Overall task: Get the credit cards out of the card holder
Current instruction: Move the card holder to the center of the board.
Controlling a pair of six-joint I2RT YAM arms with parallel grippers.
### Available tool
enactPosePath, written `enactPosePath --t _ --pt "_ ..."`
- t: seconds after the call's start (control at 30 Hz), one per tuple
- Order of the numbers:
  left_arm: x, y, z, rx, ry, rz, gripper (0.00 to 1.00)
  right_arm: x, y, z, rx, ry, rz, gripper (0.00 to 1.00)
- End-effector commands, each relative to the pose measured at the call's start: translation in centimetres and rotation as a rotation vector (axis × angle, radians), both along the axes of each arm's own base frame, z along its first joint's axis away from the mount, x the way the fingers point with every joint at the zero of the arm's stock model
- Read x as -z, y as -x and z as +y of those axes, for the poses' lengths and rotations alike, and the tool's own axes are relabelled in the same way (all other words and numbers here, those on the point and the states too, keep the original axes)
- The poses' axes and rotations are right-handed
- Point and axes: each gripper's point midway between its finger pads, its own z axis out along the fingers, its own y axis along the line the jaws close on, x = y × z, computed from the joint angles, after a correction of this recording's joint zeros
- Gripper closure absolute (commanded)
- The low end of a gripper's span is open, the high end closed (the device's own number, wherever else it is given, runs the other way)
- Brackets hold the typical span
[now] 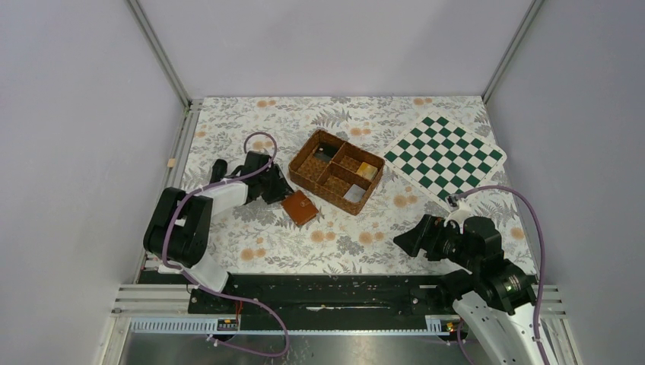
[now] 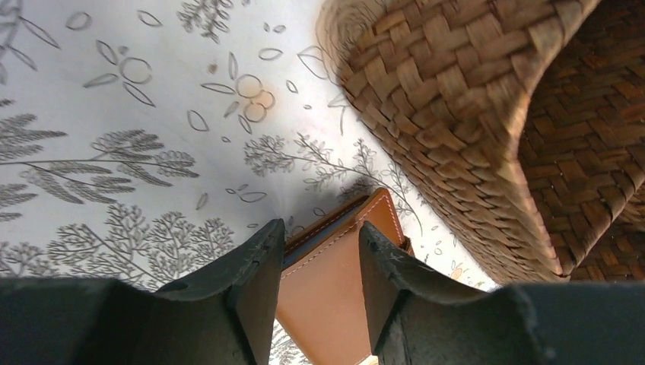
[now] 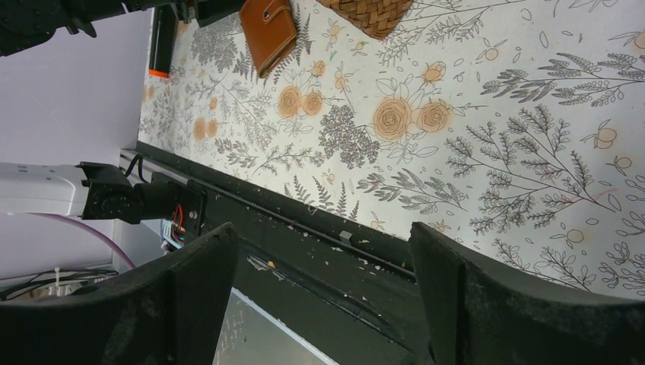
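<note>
The step in hand looks like securing the card holder (image 1: 300,207) so it can be opened; no credit card shows yet. The holder lies on the floral table (image 1: 342,243) left of centre, just beside the near-left corner of the woven basket (image 1: 328,195). It is a tan leather bifold, folded shut, with pale stitching along its edge and a blue-grey lining showing at the seam. The left gripper (image 2: 321,232) reaches it from the left, jaws drawn narrow, and the wrist view shows leather filling the gap between the fingers, so it appears pinched. The right gripper (image 3: 323,243) hangs over the near-right table with jaws wide and nothing between them, well apart from the holder. Next, I judge, the left arm must slide the holder to the right and nearer, then let go, while the right stays put.
</note>
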Motion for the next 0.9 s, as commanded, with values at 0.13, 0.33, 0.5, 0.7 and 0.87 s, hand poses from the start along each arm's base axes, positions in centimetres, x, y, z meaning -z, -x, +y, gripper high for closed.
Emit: enactPosePath --t 0.13,0.33,0.5,0.7,0.87 --pt "0.8 3.0 -3.3 0.175 -0.025 0.004 0.59 -2.1 0.3 0.9 -0.04 -0.064 -0.041 0.13" --pt "0.6 5.3 -6.3 0.299 -0.024 -0.037 0.59 -1.0 0.0 1.4 -0.048 -0.073 0.005 0.15" --pt "0.8 7.3 -8.0 0.353 0.008 -0.073 0.59 -0.5 -0.4 1.8 -0.036 -0.099 0.039 0.23" --pt "0.4 9.9 -10.8 0.44 0.091 -0.14 0.59 2.0 -1.6 2.7 -0.024 -0.126 0.099 0.28" --pt "-0.2 11.1 -11.5 0.429 0.128 -0.146 0.59 3.9 -3.8 3.3 0.029 -0.143 0.124 0.28"
